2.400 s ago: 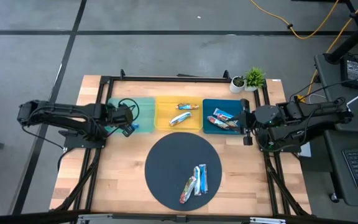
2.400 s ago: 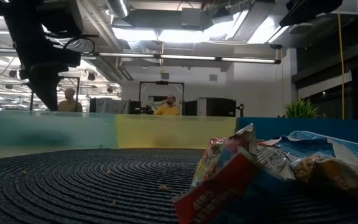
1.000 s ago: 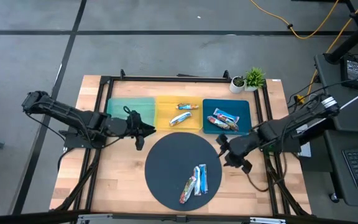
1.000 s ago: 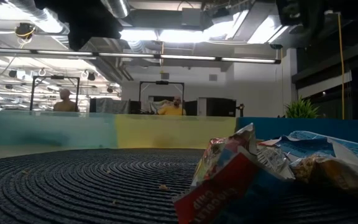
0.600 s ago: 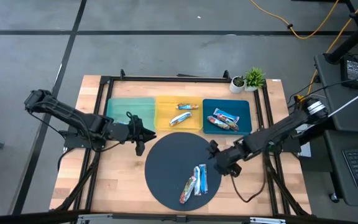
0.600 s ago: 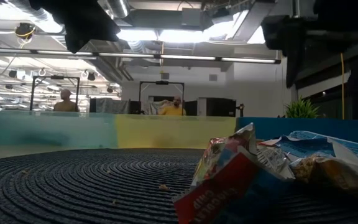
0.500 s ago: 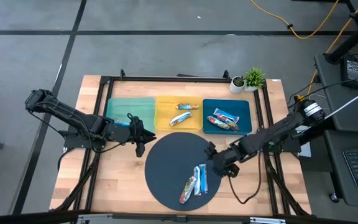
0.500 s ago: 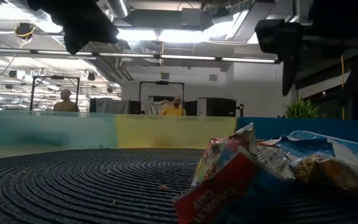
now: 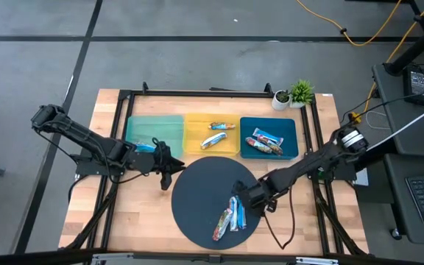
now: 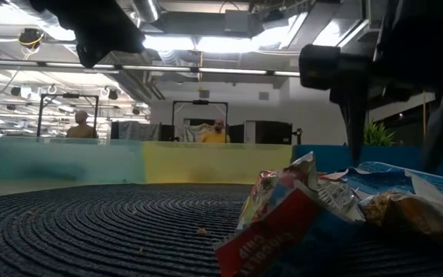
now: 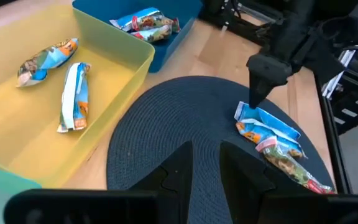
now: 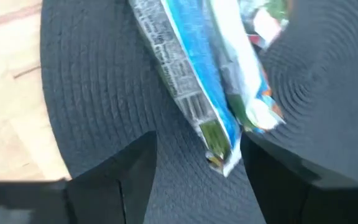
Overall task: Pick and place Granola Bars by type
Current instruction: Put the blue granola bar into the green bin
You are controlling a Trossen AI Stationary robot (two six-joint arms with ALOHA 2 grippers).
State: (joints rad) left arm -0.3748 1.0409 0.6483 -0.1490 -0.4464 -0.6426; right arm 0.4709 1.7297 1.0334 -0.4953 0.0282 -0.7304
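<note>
lying on the dark mat (image 9: 197,184), shiny blue granola bars (image 9: 238,210); right gripper (image 9: 246,196) spread above them.

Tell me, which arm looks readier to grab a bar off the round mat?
The right. Its hand hangs open right over the bars on the mat, fingers straddling one end. The left hand sits at the mat's far edge by the teal tray.

The low view cuts off the nearest Granola Bars (image 10: 337,223) at its bottom edge.

Robotics lab, framed workbench (image 9: 116,213), ceiling ducts (image 10: 229,19)
</note>
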